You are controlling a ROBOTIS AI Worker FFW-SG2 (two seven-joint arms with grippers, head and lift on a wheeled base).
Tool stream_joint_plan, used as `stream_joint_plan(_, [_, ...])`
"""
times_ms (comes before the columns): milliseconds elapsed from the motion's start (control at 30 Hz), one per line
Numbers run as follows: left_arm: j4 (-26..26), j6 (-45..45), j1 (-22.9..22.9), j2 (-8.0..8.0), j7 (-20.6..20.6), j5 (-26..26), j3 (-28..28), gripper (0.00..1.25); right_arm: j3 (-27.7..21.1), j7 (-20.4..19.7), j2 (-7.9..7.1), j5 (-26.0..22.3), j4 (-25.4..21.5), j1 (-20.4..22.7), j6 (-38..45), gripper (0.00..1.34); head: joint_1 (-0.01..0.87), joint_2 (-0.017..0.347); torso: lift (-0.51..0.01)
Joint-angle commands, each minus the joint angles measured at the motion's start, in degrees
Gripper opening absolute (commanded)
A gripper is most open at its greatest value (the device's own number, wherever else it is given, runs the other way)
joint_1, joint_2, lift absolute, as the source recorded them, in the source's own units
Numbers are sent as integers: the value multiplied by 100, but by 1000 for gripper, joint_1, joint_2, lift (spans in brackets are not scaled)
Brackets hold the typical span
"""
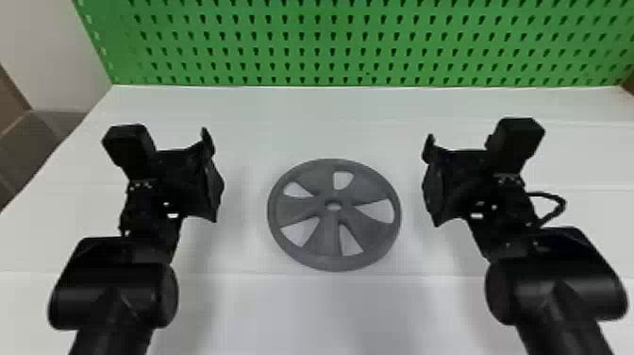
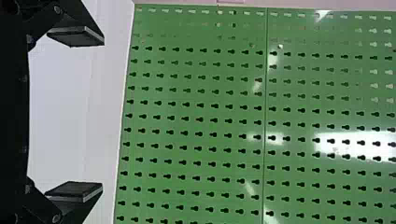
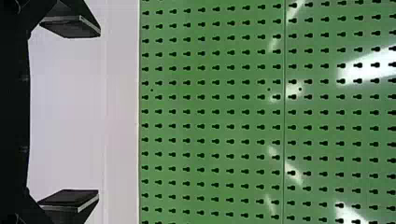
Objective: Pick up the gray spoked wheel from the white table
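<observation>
Flanking the gray wheel (image 1: pixel 327 233) before a green pegboard (image 1: pixel 325 43), both jaws stand released.

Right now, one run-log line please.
wheel: flat on table, ungrasped | left gripper: open, empty | right gripper: open, empty

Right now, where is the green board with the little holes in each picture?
Head view: the flat green board with keyhole-shaped holes stretches along the top.
Left wrist view: beyond the open left tool.
Right wrist view: beyond the open right tool.
Shared landmark: the flat white table, bordering the board.
</observation>
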Motion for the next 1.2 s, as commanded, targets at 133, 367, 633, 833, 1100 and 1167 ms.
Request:
stream_joint_plan(133, [0,0,4,0,0,0,6,1066,6,-1,0,0,-62,-113,322,1250,782,57,-97])
stream_joint_plan(367, [0,0,-5,0,0,-9,15,1063,24,8,-9,0,-168,-429,1130,1250,782,57,-97])
stream_joint_plan(633, [0,0,-5,0,0,-26,-3,1058,129,8,-88,-9,-229,-992,2299,1250,782,57,-97])
stream_joint_plan(833, [0,18,-22,0,0,-53,-12,1058,112,8,-53,-18,-229,-1334,2932,1250,782,57,-97])
stream_joint_plan(1100, [0,35,-40,0,0,-79,-12,1055,94,17,-35,-26,-141,-1818,3600,1250,782,57,-97])
stream_joint_plan(1167, [0,44,-49,0,0,-88,-12,1052,112,17,-71,-26,-115,-1967,3828,1252,782,57,-97])
